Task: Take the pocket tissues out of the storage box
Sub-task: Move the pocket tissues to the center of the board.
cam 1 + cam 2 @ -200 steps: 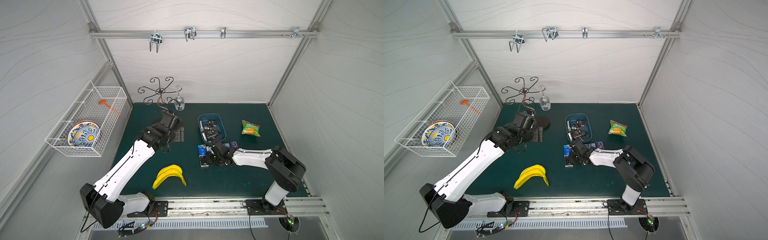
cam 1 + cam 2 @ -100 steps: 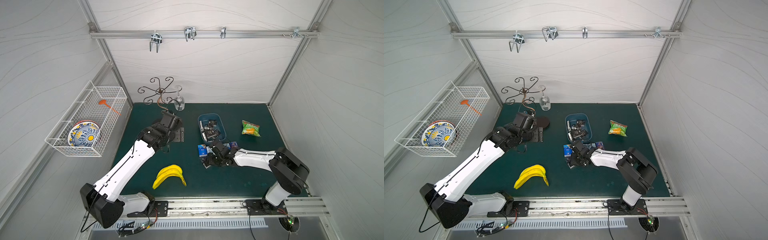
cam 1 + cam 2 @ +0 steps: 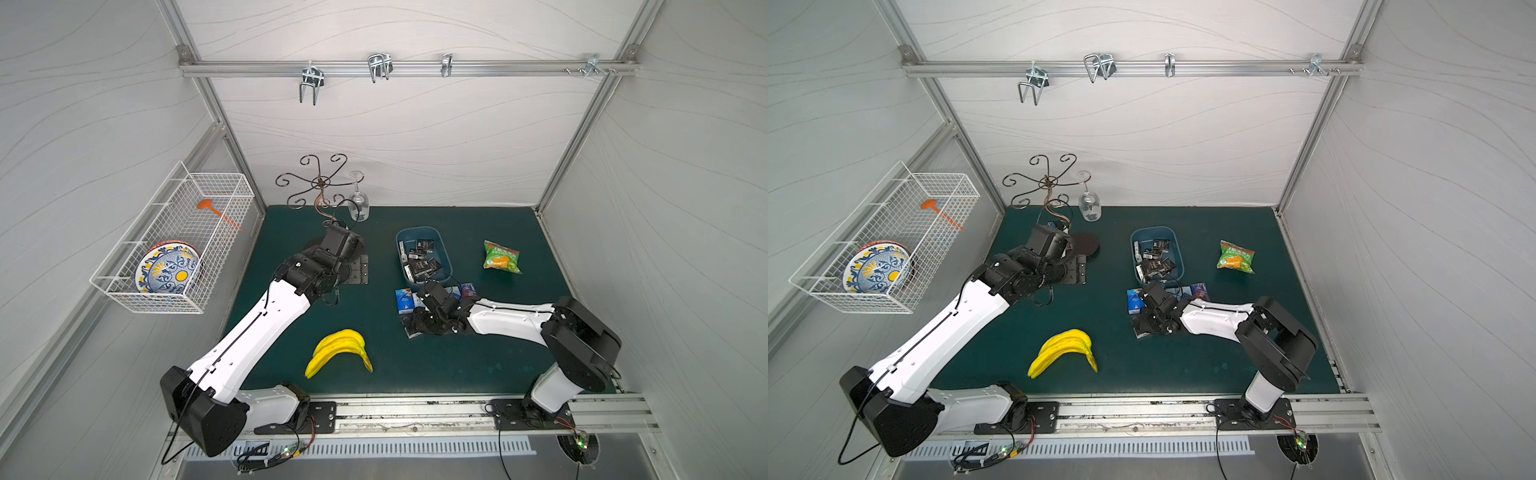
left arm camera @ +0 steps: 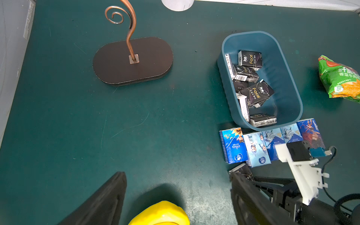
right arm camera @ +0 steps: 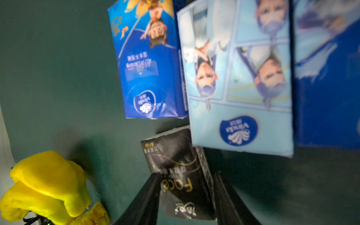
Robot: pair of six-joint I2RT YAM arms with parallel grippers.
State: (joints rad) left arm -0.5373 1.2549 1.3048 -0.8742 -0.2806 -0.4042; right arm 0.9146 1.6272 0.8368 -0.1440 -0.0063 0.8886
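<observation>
Flat black packet points lengthwise between the right end effector fingers; whether clamped, cannot tell.

Robot lab test cell, not a home. Evidence: white panel walls on alu frame, overhead rail w/ hooks, green mat as bench top. 2 robot arms bolted to a slotted base rail at the front edge, loose wiring + bare board w/ green LED below it. Household bits set out on/around the mat: wire basket w/ plate, bananas, snack bag, glass stand, tub, tissue packs.
</observation>
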